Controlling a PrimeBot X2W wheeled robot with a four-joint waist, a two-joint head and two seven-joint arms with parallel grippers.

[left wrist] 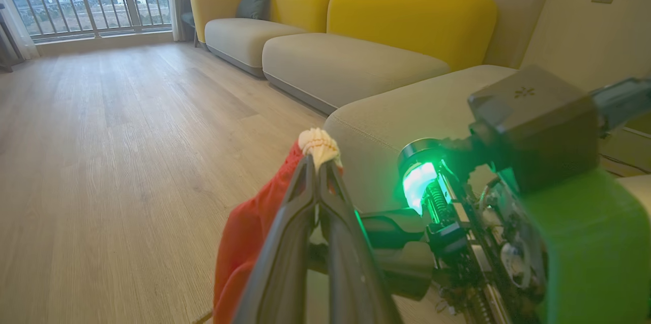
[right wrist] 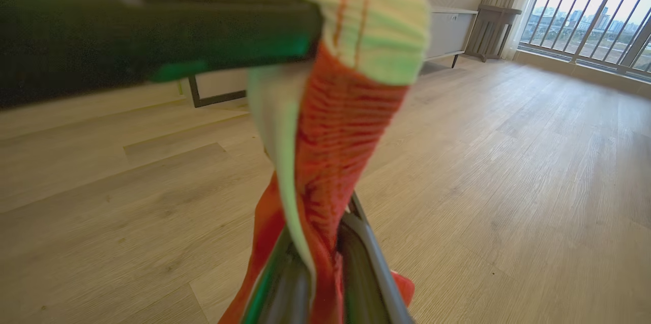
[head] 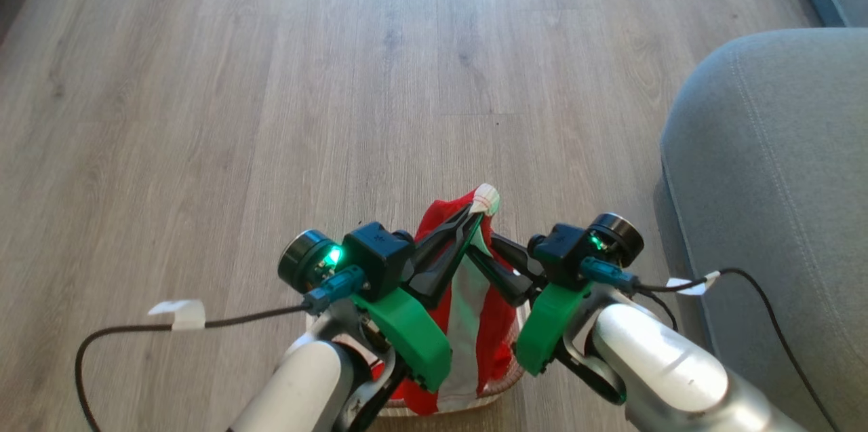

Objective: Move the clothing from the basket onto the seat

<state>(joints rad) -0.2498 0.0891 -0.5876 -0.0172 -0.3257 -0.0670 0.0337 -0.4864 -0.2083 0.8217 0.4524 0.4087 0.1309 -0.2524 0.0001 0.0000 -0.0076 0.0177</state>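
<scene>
- Left gripper [head: 477, 216] points forward, jaws clamped on the top of the red-and-white garment [head: 468, 323].
- Right gripper [head: 481, 245] angles inward, jaws pinching the same cloth lower down.
- Garment hangs over the basket [head: 503, 388]; the seat [head: 780, 181] lies to the right.

Clothing [head: 468, 310] is showing red with a white panel; its cream ribbed cuff is carrying thin red stripes. Seat [head: 780, 181] is reading plain grey. Basket [head: 507, 383] rim is showing brown weave. Floor [head: 271, 113] is showing pale wood grain. Sofa [left wrist: 412, 19] is showing yellow backs and beige cushions.
</scene>
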